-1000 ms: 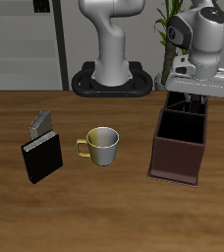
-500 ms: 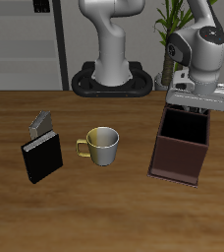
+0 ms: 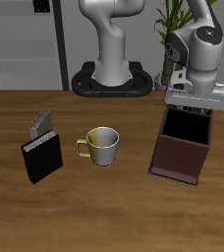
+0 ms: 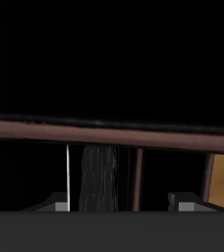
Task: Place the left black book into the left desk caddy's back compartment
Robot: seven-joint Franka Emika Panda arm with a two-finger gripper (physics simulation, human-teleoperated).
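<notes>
Wood-grain tabletop (image 3: 104,212) is taking up most of the exterior shot, with shelving and a potted plant (image 3: 169,18) sitting behind the robot's base. So the claw (image 3: 191,106) is hanging right over the far end of the left desk caddy (image 3: 180,156), the long maroon box sitting toward the back edge of the tabletop. Its fingers are dipping down into the back compartment (image 3: 188,120). From the wrist cam, the left black book (image 4: 97,180) is standing upright with its speckled grey page edge facing the camera, just past a maroon wall of the caddy (image 4: 114,135). Honestly I can't tell whether the claw is pinching it or has let go; only the grey finger ends are showing.

Elsewhere, a metal mug (image 3: 100,145) with a gold handle is sitting mid-tabletop, and a squarer black book (image 3: 42,157) is standing beside a small grey-white book (image 3: 41,123) toward the opposite side edge.
</notes>
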